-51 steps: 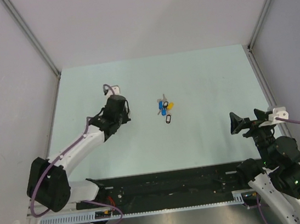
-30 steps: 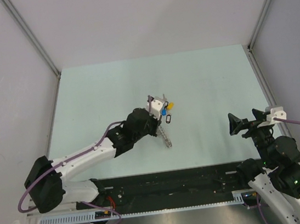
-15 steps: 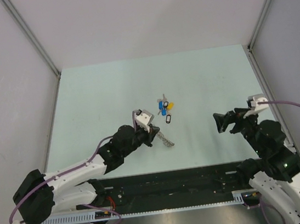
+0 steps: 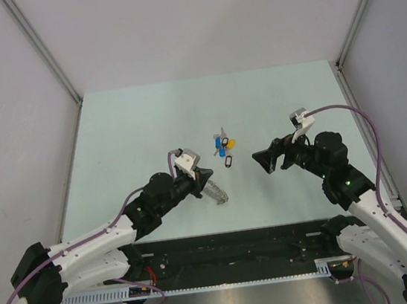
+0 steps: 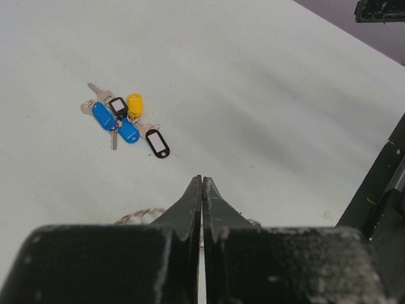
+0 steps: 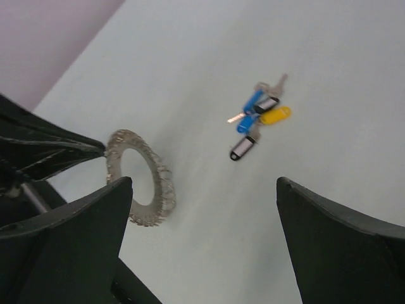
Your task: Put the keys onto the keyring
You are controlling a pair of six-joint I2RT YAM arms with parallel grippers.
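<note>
Currently you have: bench [image 4: 147, 122], pale green, matte, w/ plain grey walls [image 4: 194, 26] on 3 sides; keys [image 4: 223, 148] flat at bench ctr; keyring [image 4: 217, 192] on edge near them, rim pinched in left end effector [image 4: 207, 177]; right end effector [image 4: 267, 160] gapes wide, right of keys.

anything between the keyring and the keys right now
Nothing but bare table. The right wrist view shows it best: the keyring, pinched by the left gripper, is clearly apart from the keys.
</note>
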